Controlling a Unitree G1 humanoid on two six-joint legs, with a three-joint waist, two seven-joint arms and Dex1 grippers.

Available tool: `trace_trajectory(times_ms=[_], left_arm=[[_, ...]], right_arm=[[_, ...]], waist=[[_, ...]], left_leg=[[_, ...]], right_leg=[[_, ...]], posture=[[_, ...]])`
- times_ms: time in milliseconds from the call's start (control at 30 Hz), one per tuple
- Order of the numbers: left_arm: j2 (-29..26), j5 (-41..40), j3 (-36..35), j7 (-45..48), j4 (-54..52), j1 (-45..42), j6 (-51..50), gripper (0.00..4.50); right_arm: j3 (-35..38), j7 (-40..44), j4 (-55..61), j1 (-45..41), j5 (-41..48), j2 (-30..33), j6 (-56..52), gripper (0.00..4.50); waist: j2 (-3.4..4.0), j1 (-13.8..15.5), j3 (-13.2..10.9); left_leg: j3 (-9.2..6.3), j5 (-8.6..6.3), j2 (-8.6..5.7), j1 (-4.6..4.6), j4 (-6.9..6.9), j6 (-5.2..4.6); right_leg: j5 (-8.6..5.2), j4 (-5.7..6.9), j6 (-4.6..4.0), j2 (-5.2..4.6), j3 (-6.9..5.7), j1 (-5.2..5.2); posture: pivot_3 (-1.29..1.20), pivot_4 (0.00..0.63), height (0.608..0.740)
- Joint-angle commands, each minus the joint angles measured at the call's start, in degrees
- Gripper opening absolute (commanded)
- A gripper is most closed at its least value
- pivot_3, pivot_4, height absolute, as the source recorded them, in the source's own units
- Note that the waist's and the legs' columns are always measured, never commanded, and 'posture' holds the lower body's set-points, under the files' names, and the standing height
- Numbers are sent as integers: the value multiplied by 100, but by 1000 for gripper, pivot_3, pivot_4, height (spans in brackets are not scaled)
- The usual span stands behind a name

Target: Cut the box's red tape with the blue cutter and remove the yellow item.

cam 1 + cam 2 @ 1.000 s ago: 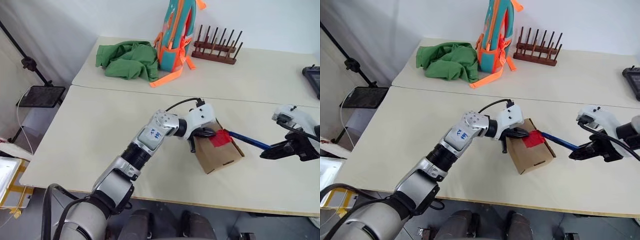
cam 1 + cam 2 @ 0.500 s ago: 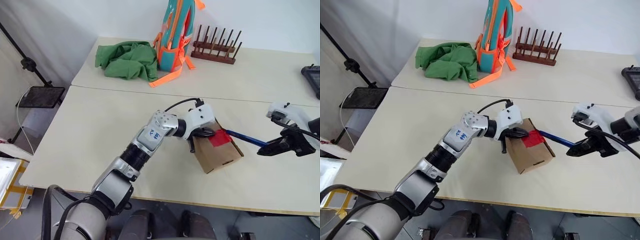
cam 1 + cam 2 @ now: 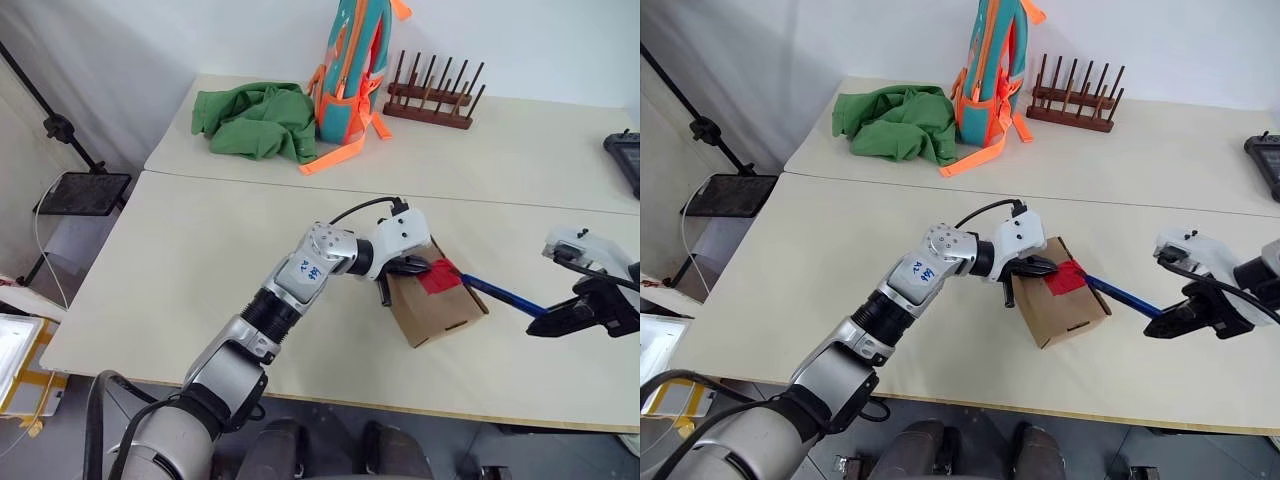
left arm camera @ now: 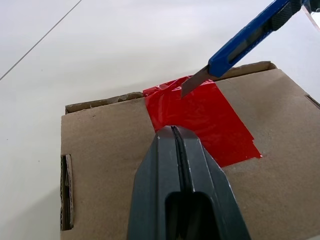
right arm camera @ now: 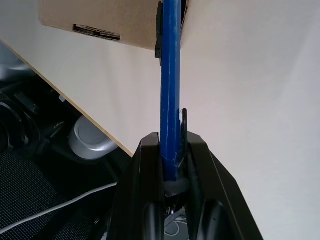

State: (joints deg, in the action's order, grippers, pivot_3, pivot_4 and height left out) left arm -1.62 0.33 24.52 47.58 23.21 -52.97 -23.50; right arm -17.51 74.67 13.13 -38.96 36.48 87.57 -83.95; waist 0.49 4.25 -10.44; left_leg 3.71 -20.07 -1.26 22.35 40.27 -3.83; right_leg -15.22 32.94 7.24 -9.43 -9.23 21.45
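The box (image 3: 436,303) sits on the near table, pinned by your left gripper (image 4: 176,137), fingers pressed together just beside the red tape (image 4: 202,120), while your right gripper (image 5: 172,150) pinches the blue cutter (image 3: 497,293), blade at the tape's far edge: next, I judge, draw it across the box's seam.

The brown box (image 3: 436,305) sits closed, its lid sealed by red tape (image 4: 205,120). The blue cutter (image 3: 502,295) slants down, blade tip on the tape's far edge.

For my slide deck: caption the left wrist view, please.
Shut left hand presses the box lid while the blue cutter blade meets the red tape.
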Motion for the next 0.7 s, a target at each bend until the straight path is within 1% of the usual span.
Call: trace_trajectory(times_ms=[33, 167, 267, 367, 433, 500, 633, 667, 700], left_arm=[[-65, 313, 452, 112, 389, 325, -410, 0], [-82, 313, 460, 121, 348, 340, -431, 0], [-86, 309, 451, 113, 353, 341, -414, 0], [-44, 278, 297, -79, 366, 334, -302, 0], [-26, 22, -51, -64, 298, 295, 97, 0], [-114, -244, -337, 205, 109, 291, 663, 0], [-552, -612, -772, 743, -211, 308, 1438, 0], [-723, -690, -915, 833, -271, 312, 1635, 180], [-973, -838, -1012, 1171, -426, 369, 1834, 405]], right_arm=[[164, -4, 16, 168, 40, 50, 43, 148], [302, -11, -41, 211, 51, 25, 84, 148], [429, 42, -172, 2, 82, -58, 101, 148], [724, 267, -180, -123, 330, -8, 152, 148], [1200, 149, -252, -106, 523, -113, 75, 148], [1603, -88, -323, -42, 605, -267, -14, 148], [2155, -420, -223, 69, 938, -576, -649, 148], [2261, -489, -106, 158, 1088, -637, -768, 148], [2350, -628, -24, 249, 1314, -718, -829, 148]], waist=[[0, 1, 0], [1, -5, 0], [1, -16, 0], [2, -17, 1], [1, -16, 1], [1, -24, 0], [11, -114, -6], [19, -137, -11], [21, -147, -12]], left_leg=[[0, 0, 0, 0, 0, 0], [0, 1, 0, 0, 0, -1], [0, 0, 1, 0, 1, -1], [0, 1, 1, 0, 2, 0], [0, 1, 0, 0, 2, -1], [0, 2, 1, 1, 4, -2], [4, 6, 8, 10, 5, 8], [3, 9, 12, 13, 5, 8], [2, 11, 14, 16, 3, 10]], right_leg=[[0, 0, 0, 0, 0, 0], [0, 1, 0, 2, 0, 0], [0, 0, 0, 2, 0, 0], [0, 1, 0, 2, 0, 0], [0, 1, 0, 2, 1, 0], [0, 2, 0, -1, 2, 0], [0, 2, 0, -9, 5, 13], [0, 2, 0, -6, 3, 16], [0, 3, 0, -3, 3, 22]], posture=[[0, 150, 740], [0, 150, 740], [0, 150, 740], [0, 150, 740], [0, 150, 740], [0, 150, 740], [0, 150, 740], [0, 150, 740], [0, 150, 740]])
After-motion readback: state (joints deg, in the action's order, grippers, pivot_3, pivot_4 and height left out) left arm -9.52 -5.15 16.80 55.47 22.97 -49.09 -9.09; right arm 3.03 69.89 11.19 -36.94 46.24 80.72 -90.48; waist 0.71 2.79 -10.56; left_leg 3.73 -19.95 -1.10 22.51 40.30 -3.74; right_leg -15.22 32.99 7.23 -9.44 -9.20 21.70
